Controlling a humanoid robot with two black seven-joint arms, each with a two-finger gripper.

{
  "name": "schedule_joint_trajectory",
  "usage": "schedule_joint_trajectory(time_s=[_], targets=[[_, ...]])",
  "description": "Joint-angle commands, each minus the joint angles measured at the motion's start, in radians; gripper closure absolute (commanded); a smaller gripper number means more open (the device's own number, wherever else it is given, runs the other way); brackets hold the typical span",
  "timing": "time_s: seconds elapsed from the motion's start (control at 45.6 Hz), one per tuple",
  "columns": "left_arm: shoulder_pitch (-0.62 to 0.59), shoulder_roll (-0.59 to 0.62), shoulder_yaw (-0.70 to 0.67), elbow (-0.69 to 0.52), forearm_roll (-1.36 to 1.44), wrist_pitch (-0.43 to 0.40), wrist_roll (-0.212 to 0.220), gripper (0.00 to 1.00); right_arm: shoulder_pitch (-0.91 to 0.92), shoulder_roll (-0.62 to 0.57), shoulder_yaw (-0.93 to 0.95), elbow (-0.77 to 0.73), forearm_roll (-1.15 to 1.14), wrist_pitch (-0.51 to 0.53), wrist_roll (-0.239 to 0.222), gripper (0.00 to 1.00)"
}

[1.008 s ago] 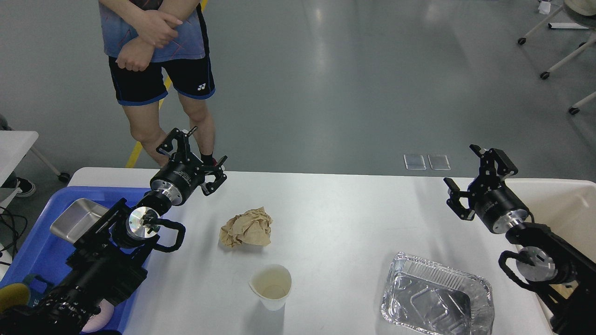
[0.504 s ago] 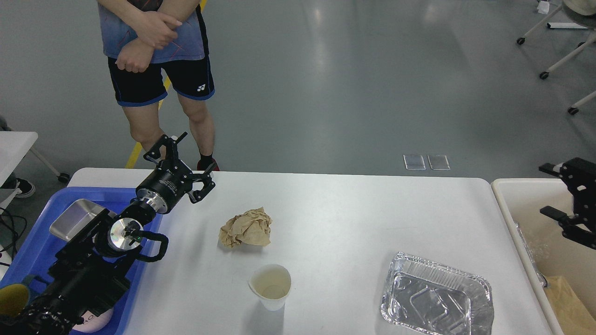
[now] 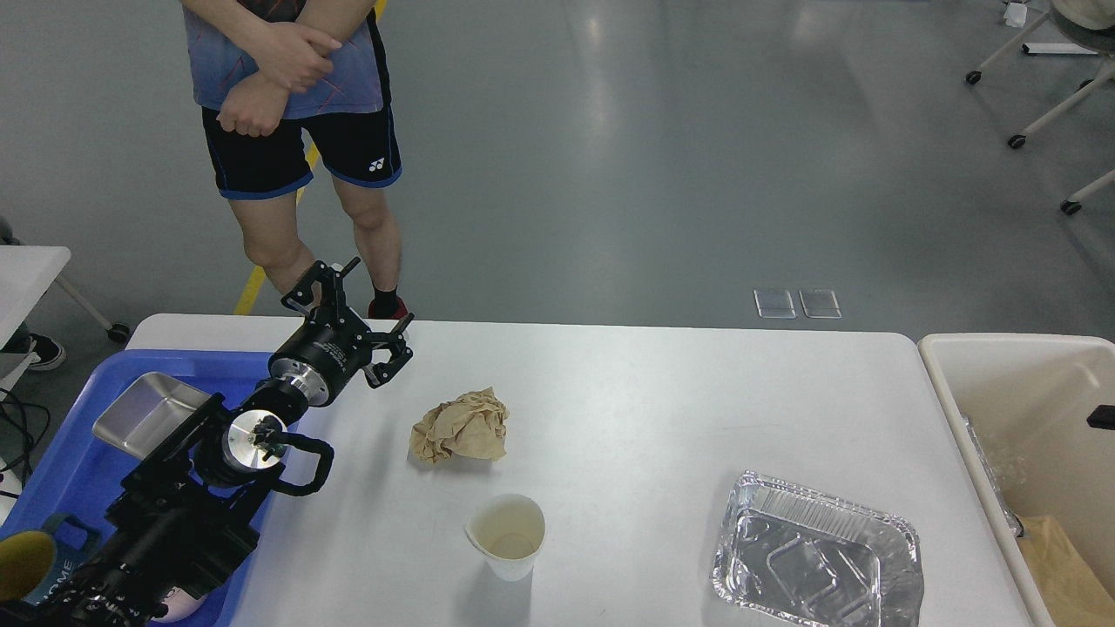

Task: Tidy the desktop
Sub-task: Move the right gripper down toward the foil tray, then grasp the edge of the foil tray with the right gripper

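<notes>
Left claw [image 3: 353, 312]: my fingers spread, holding nothing, above the desktop's far left corner.
Right claw: out of sight.
Desktop [image 3: 662, 392]: white, between tray [image 3: 52, 470] at left edge and bin [image 3: 1002, 348] at right edge.
Paper wad [image 3: 461, 426]: left of centre.
Cup [image 3: 508, 535]: near edge.
Foil pan [image 3: 819, 553]: near right corner.

right arm [image 3: 1101, 417]: withdrawn to frame edge | left gripper [image 3: 348, 305]: shifted slightly

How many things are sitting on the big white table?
3: a crumpled brown paper near the middle, a paper cup in front of it, and a foil tray at the front right. None seem hidden.
</notes>
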Motion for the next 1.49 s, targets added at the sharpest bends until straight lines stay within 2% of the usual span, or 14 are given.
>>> schedule_joint_trajectory(time_s=[0.0, 0.088, 0.175, 0.329, 0.438, 0.745, 1.118, 1.206, 1.469], targets=[[0.004, 0.000, 0.000, 0.000, 0.000, 0.003, 0.000, 0.02, -0.027, -0.013, 0.001, 0.000, -0.001, 0.002, 0.001, 0.00], [0.005, 0.000, 0.002, 0.001, 0.000, 0.004, 0.000, 0.02, -0.039, 0.030, -0.003, -0.020, -0.028, -0.011, 0.000, 0.00], [0.013, 0.001, 0.000, 0.000, 0.000, 0.004, 0.000, 0.02, -0.067, 0.166, 0.001, -0.063, -0.131, -0.016, 0.001, 0.00], [0.017, 0.007, 0.000, 0.001, 0.000, 0.006, 0.000, 0.02, -0.099, 0.395, -0.003, -0.234, -0.326, -0.014, 0.007, 0.00], [0.028, 0.011, 0.000, 0.001, 0.002, 0.006, 0.000, 0.02, -0.100, 0.514, -0.001, -0.339, -0.410, -0.013, 0.014, 0.00], [0.030, 0.015, 0.000, 0.010, 0.009, 0.006, 0.000, 0.02, -0.103, 0.711, -0.010, -0.480, -0.519, -0.011, 0.015, 0.00], [0.036, 0.015, 0.000, 0.013, 0.014, 0.017, 0.000, 0.02, -0.094, 0.850, -0.010, -0.540, -0.581, -0.007, 0.015, 0.01], [0.036, 0.018, 0.002, 0.013, 0.014, 0.017, 0.000, 0.02, -0.094, 0.863, -0.012, -0.544, -0.582, -0.007, 0.015, 0.05], [0.040, 0.018, 0.000, 0.015, 0.015, 0.018, 0.000, 0.02, -0.087, 0.890, -0.010, -0.547, -0.634, -0.011, 0.017, 0.39]])
